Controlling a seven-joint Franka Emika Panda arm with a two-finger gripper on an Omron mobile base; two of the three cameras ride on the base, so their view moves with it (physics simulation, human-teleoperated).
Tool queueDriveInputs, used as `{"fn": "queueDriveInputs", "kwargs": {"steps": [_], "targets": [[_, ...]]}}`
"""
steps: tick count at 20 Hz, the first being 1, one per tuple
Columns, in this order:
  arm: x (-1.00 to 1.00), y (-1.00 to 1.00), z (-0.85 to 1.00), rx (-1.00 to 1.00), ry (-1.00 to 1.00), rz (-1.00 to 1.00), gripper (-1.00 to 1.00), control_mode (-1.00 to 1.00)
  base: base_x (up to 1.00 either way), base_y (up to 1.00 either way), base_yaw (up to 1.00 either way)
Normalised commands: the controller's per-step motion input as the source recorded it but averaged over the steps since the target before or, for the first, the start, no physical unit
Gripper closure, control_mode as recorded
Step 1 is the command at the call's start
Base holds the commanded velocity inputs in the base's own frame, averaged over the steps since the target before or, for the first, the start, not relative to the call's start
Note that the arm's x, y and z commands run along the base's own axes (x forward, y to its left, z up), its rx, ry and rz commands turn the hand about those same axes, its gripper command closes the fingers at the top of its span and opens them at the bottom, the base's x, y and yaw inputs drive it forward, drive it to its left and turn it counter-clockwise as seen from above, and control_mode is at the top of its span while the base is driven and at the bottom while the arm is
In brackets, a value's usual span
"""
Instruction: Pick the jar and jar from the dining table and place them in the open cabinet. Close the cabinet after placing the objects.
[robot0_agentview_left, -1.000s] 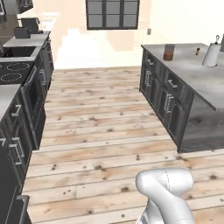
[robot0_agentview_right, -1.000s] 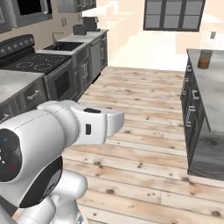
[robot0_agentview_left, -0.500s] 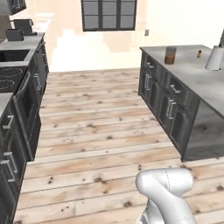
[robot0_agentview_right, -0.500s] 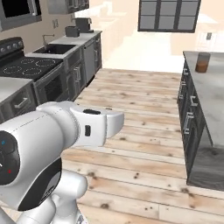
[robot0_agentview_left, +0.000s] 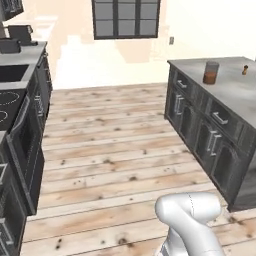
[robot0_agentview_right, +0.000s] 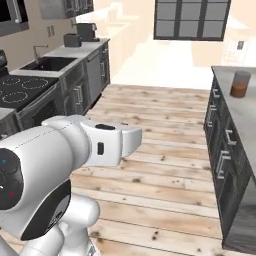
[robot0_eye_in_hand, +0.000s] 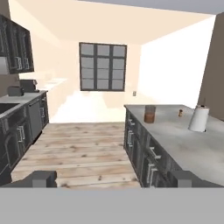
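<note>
Released and holding nothing, the hand (robot0_eye_in_hand: 112, 178) shows its two dark fingertips (robot0_eye_in_hand: 41, 178) spread wide at the bottom of the hand view, looking down a long stretch of bare plank floor (robot0_eye_in_hand: 78, 148). To the right the table (robot0_eye_in_hand: 183, 140) runs away with its near long edge bordering that floor; a jar (robot0_eye_in_hand: 150, 114) with reddish-brown filling stands upright near the table's far end, close to that edge. A small brown shaker (robot0_eye_in_hand: 180, 113) sits further in, and a paper towel roll (robot0_eye_in_hand: 198, 118) stands nearer, to its right. A dark window (robot0_eye_in_hand: 103, 67) closes the far wall.

From the left base view, the jar (robot0_agentview_left: 211, 72) stands near the table's (robot0_agentview_left: 235, 92) far left corner, the shaker (robot0_agentview_left: 245, 70) well apart to its right. Wide floor (robot0_agentview_left: 110, 155) lies between the table and the stove (robot0_agentview_left: 17, 130) on the left.

From the right base view, the jar (robot0_agentview_right: 240, 83) sits on the table (robot0_agentview_right: 245, 115) at right, and the sink counter (robot0_agentview_right: 55, 62) lines the left side of the floor (robot0_agentview_right: 155, 135).
</note>
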Motion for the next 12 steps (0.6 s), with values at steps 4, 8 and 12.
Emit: {"fn": "queueDriveInputs", "kwargs": {"steps": [4, 8, 12], "targets": [[0.0, 0.0, 0.0, 0.0, 0.0, 0.0, -1.0, 1.0, 1.0, 0.4, -0.08], [0.0, 0.0, 0.0, 0.0, 0.0, 0.0, -1.0, 1.0, 1.0, 0.33, -0.13], [0.0, 0.0, 0.0, 0.0, 0.0, 0.0, -1.0, 1.0, 0.93, 0.23, -0.16]]}}
